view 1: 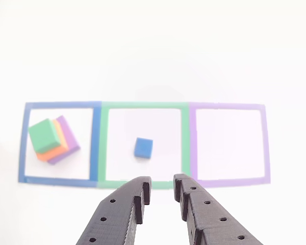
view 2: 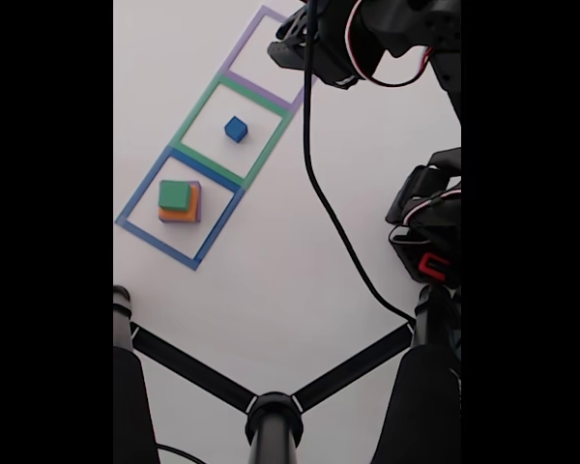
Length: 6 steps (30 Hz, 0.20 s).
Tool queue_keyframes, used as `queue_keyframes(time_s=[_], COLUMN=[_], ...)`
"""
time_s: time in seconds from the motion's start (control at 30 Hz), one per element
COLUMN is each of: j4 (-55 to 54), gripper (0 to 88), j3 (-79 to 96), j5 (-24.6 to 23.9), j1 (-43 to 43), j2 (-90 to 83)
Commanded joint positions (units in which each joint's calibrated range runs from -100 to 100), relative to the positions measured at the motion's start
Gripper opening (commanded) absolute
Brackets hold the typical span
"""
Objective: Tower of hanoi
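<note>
A green cube tops an orange block and a flat purple block, stacked askew inside the blue taped square. The same stack shows in the fixed view. The small blue cube sits alone in the middle of the green taped square. My gripper is open, its two black fingers apart with nothing between them, hovering near the front edge of the green square, short of the blue cube. In the fixed view the gripper hangs over the edge of the purple square.
The purple taped square on the right holds nothing. In the fixed view a black cable crosses the white table, the arm's base stands at right, and black tripod legs spread along the bottom.
</note>
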Motion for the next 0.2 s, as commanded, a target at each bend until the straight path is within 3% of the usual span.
queue_keyframes(time_s=[0.0, 0.17], j4=[1.28, -2.85], gripper=[0.6, 2.3], j3=[-0.32, 10.22], j5=[0.00, 0.00], j1=[2.78, 5.76], j2=[-3.97, -8.06])
